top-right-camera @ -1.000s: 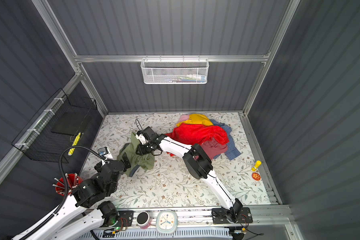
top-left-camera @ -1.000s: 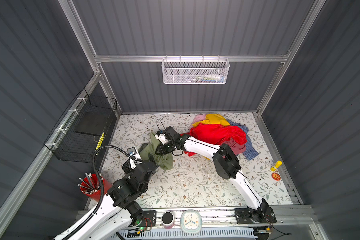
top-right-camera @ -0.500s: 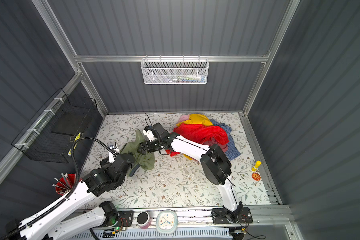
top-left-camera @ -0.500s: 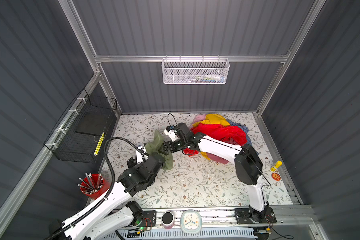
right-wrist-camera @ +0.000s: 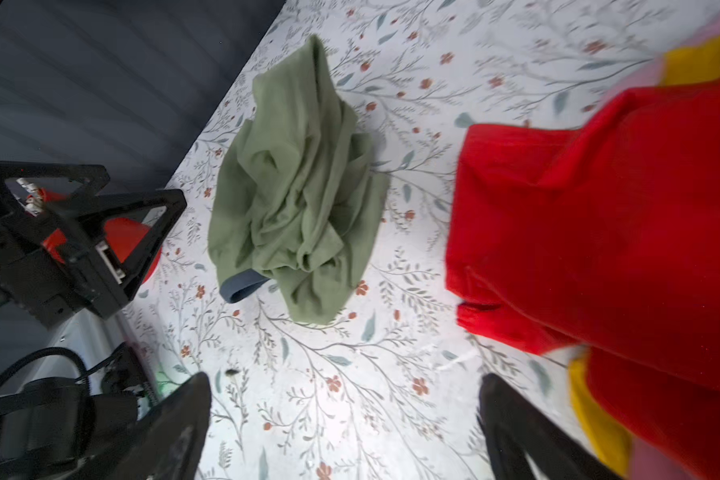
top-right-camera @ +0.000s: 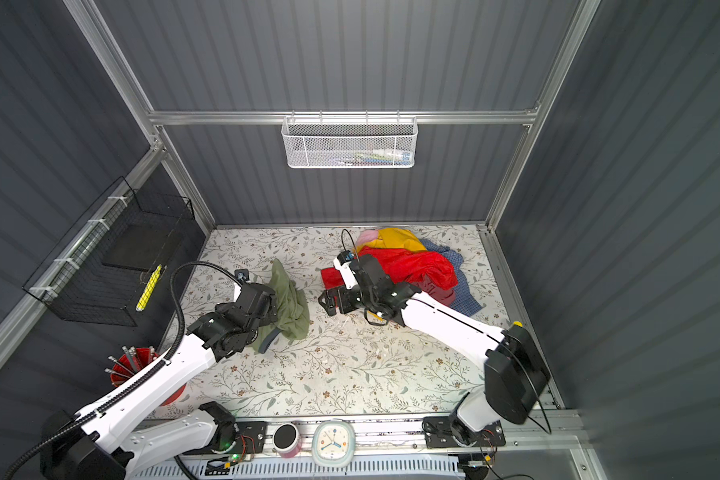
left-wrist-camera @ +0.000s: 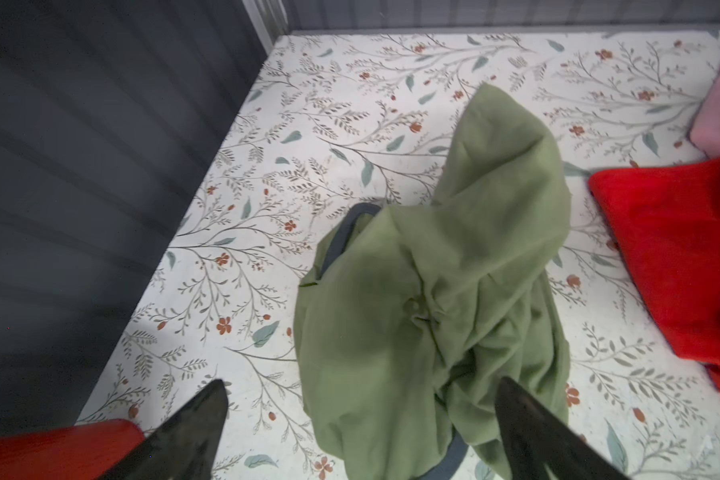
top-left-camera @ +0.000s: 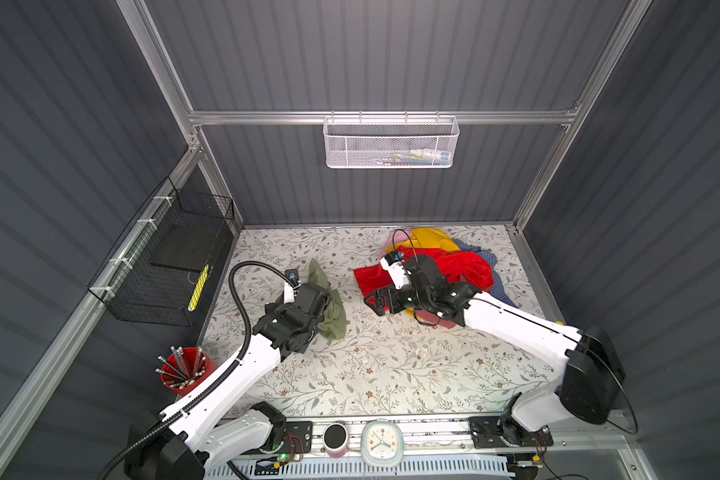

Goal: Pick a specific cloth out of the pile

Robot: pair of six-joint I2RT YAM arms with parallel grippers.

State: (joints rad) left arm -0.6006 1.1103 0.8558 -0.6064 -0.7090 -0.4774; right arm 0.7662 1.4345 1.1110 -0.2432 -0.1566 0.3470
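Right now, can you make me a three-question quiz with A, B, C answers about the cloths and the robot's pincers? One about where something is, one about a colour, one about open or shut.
1. Where does the green cloth lie?
A. on the table, apart from the pile
B. on top of the pile
C. hanging on a hook

2. What colour is the band at the green cloth's edge?
A. yellow
B. white
C. grey

3. How is the right pincer?
A. shut on a spoon
B. open and empty
C. shut on the green cloth

Answers:
1 A, the left wrist view shows bare table between cloth and pile.
2 C, the right wrist view shows a grey strip.
3 B, its jaws stand wide apart, with only table between them.
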